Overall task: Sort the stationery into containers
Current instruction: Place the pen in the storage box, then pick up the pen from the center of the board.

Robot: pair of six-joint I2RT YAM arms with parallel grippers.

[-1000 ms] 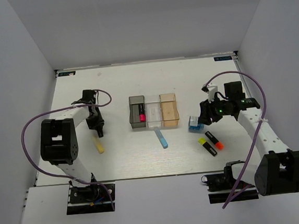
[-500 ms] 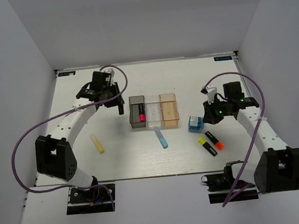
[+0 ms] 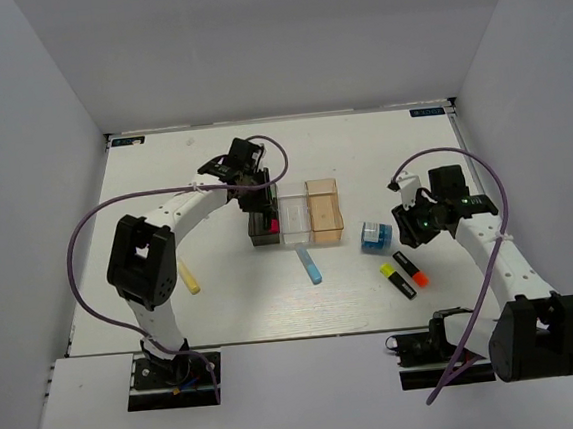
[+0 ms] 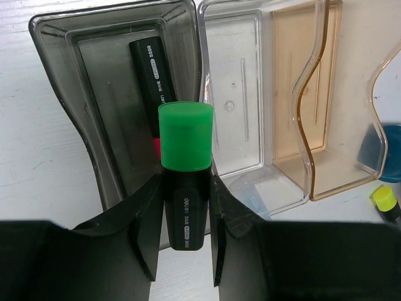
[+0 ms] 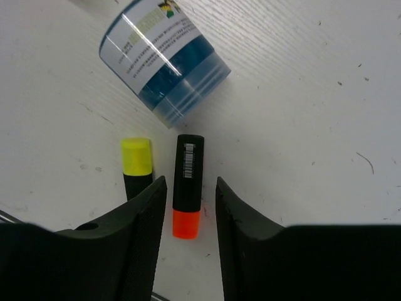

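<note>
Now the left jaws hold a green-capped highlighter (image 4: 185, 179) lengthwise over the grey bin (image 4: 103, 94). Right jaws, parted, hover above the table near an orange-tipped highlighter (image 5: 187, 182).

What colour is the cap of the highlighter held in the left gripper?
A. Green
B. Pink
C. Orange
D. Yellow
A: in the left wrist view the left gripper clamps a black highlighter with a green cap, over the dark grey bin.
</note>
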